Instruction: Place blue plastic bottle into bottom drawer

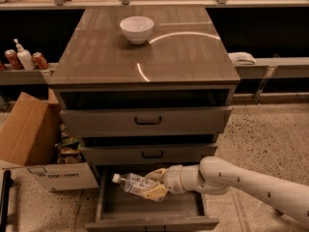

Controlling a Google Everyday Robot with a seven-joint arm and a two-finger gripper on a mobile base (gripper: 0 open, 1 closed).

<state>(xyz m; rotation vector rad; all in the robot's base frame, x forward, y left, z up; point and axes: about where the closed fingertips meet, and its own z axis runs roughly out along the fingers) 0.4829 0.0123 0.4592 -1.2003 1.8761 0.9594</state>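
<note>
1. Grey wood-grain cabinet [145, 57] fills the middle of the frame, with 3 drawers in its front. A white bowl [136, 29] stands on its top, toward the upper left.
2. The bottom drawer [149, 223] is pulled out at the lower centre of the frame, and its plain grey inside shows.
3. The bottle [131, 183] lies nearly level over the left half of that open drawer. Its white cap [116, 178] points to the left of the frame. Whether it touches the drawer floor cannot be told.
4. The gripper [152, 185] sits at the lower centre, just right of the bottle. Its 2 yellowish fingers [155, 194] are clamped on the bottle's base end, 1 above and 1 below.
5. A white arm [251, 187] runs from the lower right corner up to the gripper.
6. The 2 upper drawers [145, 122] each carry a dark handle [148, 121] and show a dark gap above the front.
7. A cardboard box [29, 129] stands at the left of the frame, beside the cabinet.
8. On a shelf [29, 74] at the upper left stand 2 red cans [40, 60] with a white pump bottle [24, 58] between them.
</note>
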